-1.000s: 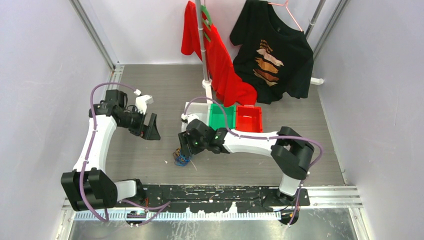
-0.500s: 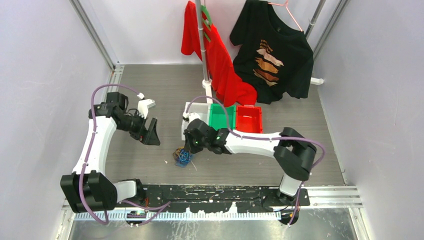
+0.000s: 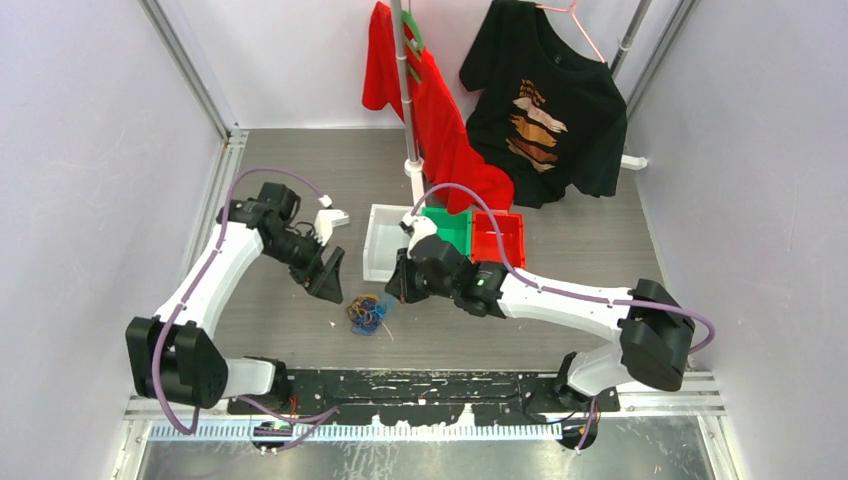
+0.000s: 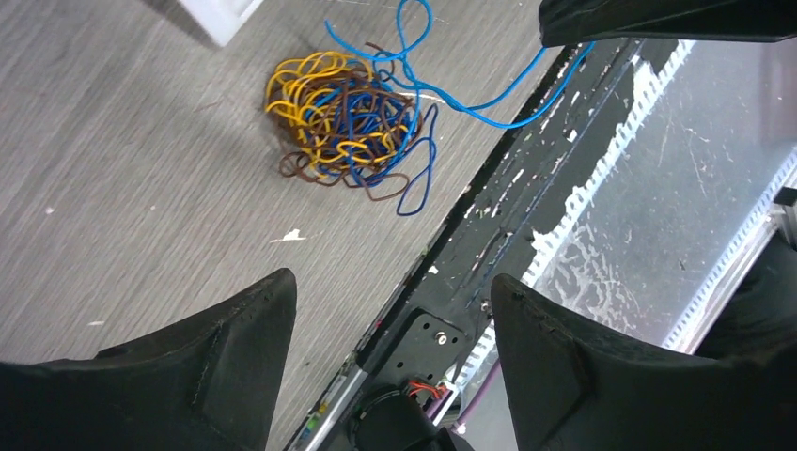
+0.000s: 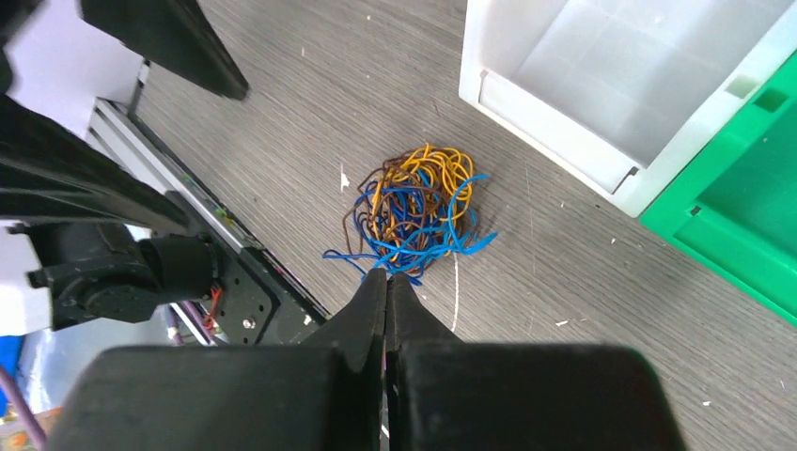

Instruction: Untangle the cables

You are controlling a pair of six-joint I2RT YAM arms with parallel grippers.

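- The top external camera looked down and forward from high behind the near edge of the counter [image 3: 300, 180], covering all of it.
- The left wrist camera faced down, close over the cables [image 4: 343, 122].
- The right wrist camera also faced those cables; all three views shared them.

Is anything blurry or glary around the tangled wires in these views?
Top external view: even light, soft shadows, tangle of blue, yellow and brown wires small. Left wrist view: wires crisp, pale glare on the metal strip. Right wrist view: wires sharp, black right gripper near the lens soft.
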